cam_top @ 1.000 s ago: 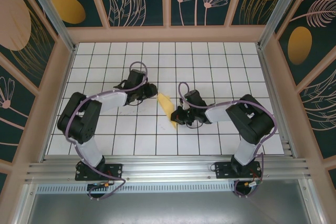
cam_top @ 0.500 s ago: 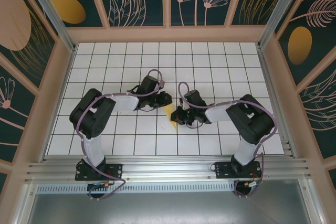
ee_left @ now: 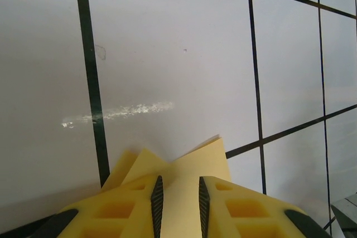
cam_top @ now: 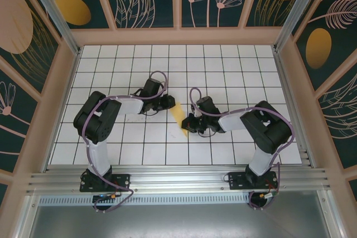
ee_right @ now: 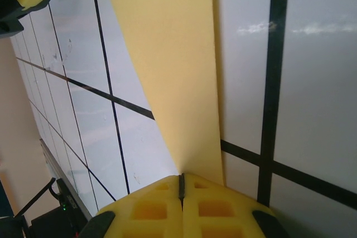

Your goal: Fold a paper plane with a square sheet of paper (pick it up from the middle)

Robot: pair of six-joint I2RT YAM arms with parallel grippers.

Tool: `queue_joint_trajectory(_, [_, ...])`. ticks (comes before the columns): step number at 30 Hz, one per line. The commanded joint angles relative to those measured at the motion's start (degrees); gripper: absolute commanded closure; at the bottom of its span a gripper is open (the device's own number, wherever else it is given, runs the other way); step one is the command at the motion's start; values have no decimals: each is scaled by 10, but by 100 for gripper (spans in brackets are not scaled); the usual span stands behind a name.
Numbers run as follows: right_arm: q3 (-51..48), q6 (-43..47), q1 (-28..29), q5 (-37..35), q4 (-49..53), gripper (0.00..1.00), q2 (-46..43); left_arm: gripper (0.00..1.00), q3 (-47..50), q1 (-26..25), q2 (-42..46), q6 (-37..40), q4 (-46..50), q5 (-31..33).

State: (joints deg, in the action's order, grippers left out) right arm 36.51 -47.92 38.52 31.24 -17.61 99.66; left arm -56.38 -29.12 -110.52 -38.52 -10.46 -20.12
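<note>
From above: paper plane (cam_top: pixel 178 118) on the white grid table (cam_top: pixel 223 59), between left gripper (cam_top: pixel 170 104) and right gripper (cam_top: pixel 187 127). At left wrist: jaws part open, at the folded yellow edge. At right wrist: jaws closed together on the paper's near end — pads touching.

no readable text, labels, brands, numbers or signs anywhere
</note>
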Motion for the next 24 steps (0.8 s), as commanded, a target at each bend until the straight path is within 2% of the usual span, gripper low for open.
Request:
queue_joint_trajectory(1, [-46,19,13,-39,152,100,29,72,-2,16,-18,36,15,36])
queue_joint_trajectory(12, [-22,29,13,-18,152,100,33,70,-52,28,27,73,83,79])
queue_joint_trajectory(17, [-16,26,13,-20,151,100,29,66,-32,29,83,25,71,45])
queue_joint_trajectory(19, [-13,23,13,-16,142,100,30,66,1,25,109,-21,13,-6])
queue_joint_trajectory(21, [-10,20,13,-18,137,100,29,67,35,10,119,-57,-37,-33])
queue_joint_trajectory(24, [-10,13,13,-15,124,100,32,68,37,-23,119,-61,-45,-58])
